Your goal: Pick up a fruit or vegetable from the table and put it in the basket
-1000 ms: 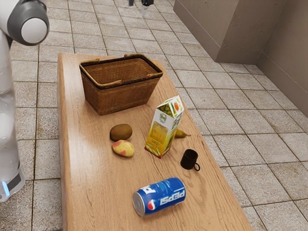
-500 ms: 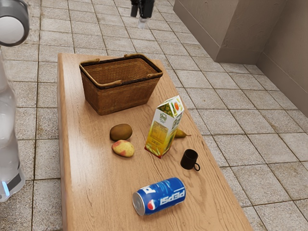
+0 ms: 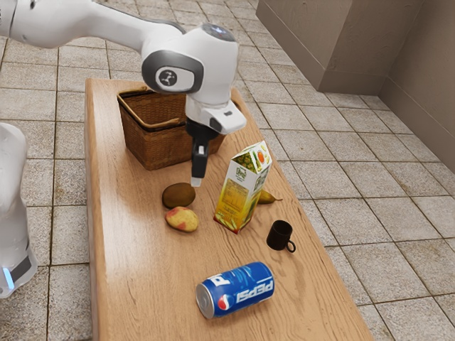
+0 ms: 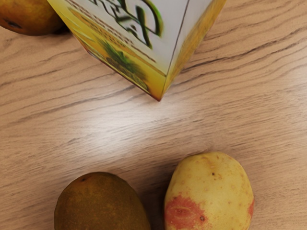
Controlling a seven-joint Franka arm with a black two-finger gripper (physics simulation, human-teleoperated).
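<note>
The gripper (image 3: 197,182) hangs pointing down, in front of the basket and between the brown kiwi-like fruit (image 3: 178,195) and the carton. Beside that fruit lies a yellow and red potato-like item (image 3: 182,219). A pear (image 3: 266,197) is partly hidden behind the carton. In the wrist view the brown fruit (image 4: 101,206) and the yellow-red item (image 4: 208,196) lie side by side, and part of the pear (image 4: 31,17) appears beside the carton. The wicker basket (image 3: 146,145), partly covered by the hand, stands on the wooden table (image 3: 135,277).
A tall juice carton (image 3: 243,188) stands upright close to the gripper; its lower corner is near in the wrist view (image 4: 148,52). A black mug (image 3: 279,235) and a blue Pepsi can (image 3: 236,289) lying on its side are farther along the table.
My arm has swung in from beyond the table's far end, bringing the hand down near the brown fruit and the carton. The objects on the table have not moved.
</note>
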